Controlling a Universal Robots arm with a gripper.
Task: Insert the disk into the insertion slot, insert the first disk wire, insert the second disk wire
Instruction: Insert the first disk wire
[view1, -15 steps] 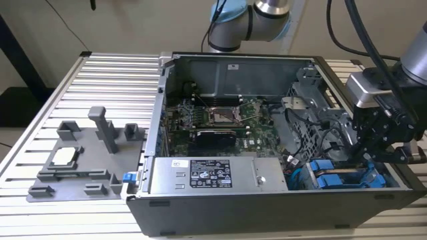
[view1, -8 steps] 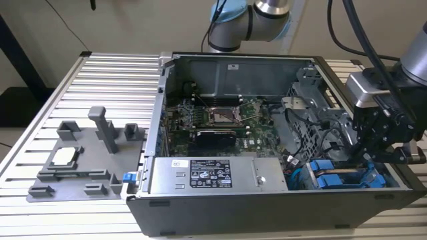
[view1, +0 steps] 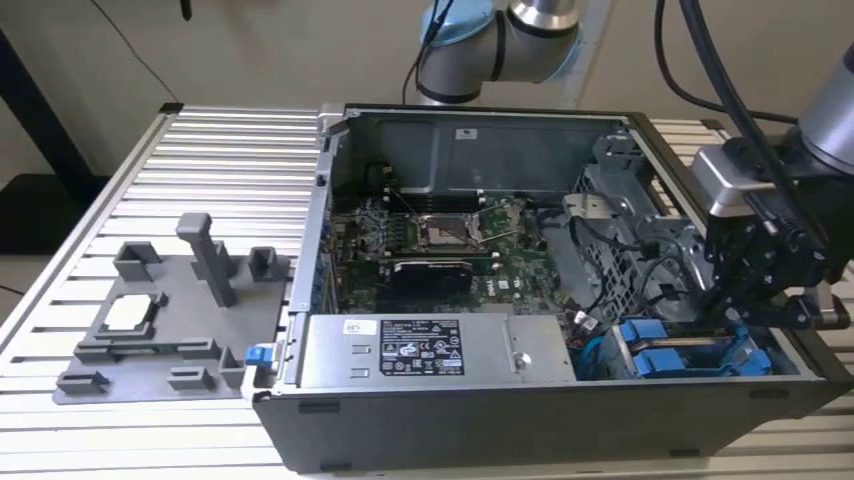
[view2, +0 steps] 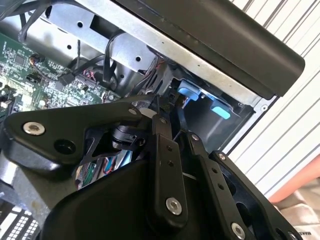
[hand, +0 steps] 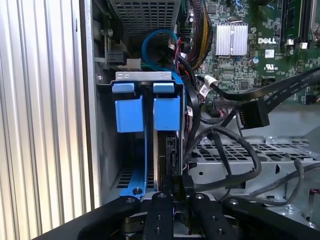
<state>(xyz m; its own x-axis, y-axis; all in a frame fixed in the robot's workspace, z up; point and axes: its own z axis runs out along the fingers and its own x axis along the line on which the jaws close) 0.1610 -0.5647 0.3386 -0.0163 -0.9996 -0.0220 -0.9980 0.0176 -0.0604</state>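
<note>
Disk (hand: 167, 150) stands on edge inside the insertion slot (hand: 145, 76), the grey sheet-metal bay at the case corner on the exterior view's right. Its blue carrier bracket (hand: 166, 112) sits just beside a second blue bracket (hand: 129, 114) in the same bay.

Markings: the power supply box (view1: 434, 352) carries a white label with black print. The motherboard (hand: 260, 55) bears white lettering. White tags (hand: 205, 90) are wrapped on the cables near the bay. None of this print is transcribed.

Gripper (hand: 180, 202): the arm reaches down into the case above the bay. In both wrist views the fingers (view2: 167, 165) are drawn nearly together. In the first wrist view a black connector (hand: 180, 184) is pinched between the fingertips and touches the exposed edge of the disk. A loose black cable (hand: 250, 112) with its own plug lies near, over the metal cage.
</note>
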